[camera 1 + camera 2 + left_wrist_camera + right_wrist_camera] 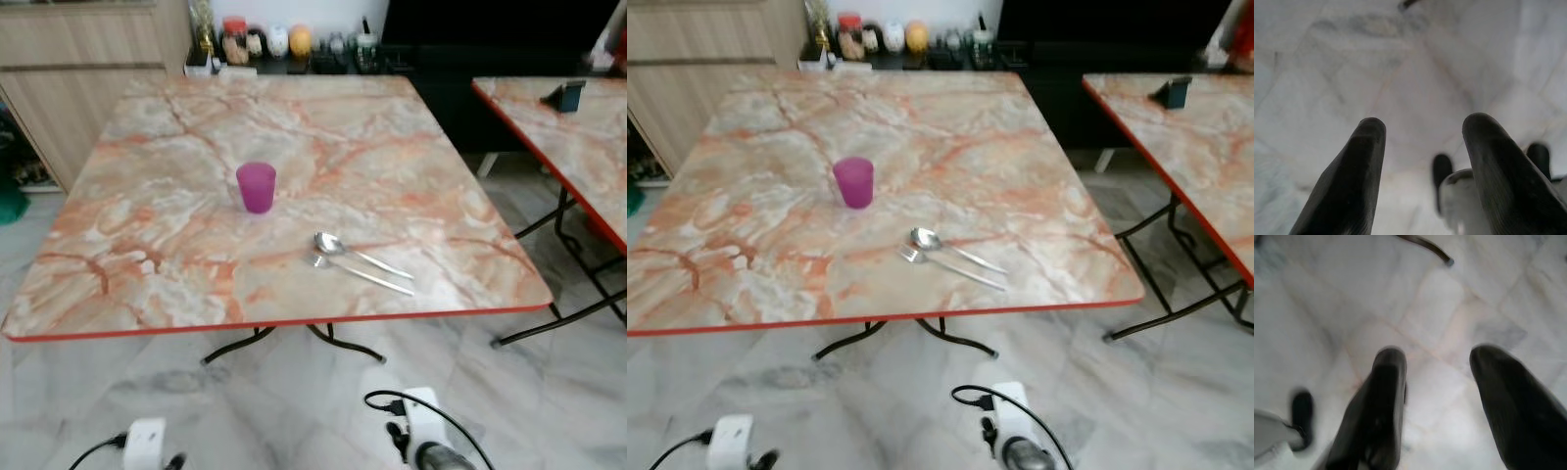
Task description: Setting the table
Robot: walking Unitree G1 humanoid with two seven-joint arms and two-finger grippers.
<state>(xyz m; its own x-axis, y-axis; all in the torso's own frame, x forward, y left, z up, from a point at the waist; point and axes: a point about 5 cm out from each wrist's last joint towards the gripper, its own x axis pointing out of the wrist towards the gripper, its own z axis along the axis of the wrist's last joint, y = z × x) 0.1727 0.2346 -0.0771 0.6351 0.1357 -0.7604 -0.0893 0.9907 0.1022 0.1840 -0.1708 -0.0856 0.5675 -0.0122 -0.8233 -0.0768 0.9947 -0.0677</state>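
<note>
Grippers: your left gripper [1420, 166] and right gripper [1449, 406] hang low over the floor [294, 411], fingers apart, empty.
Spoon [338, 245] and fork [358, 272]: side by side near the table's [147, 176] front edge, right of middle. Thin, stiff, slippery; pinch each mid-handle.
Cup [256, 187]: upright, mid-table, left of the cutlery. Likely light plastic; take its wall.
Room: bare top all round; second table [578, 147] to your right.

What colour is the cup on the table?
Magenta-purple cup, clearest in the left eye view.

Cup [256, 186] behind spoon [359, 255], fork [361, 274]
</note>
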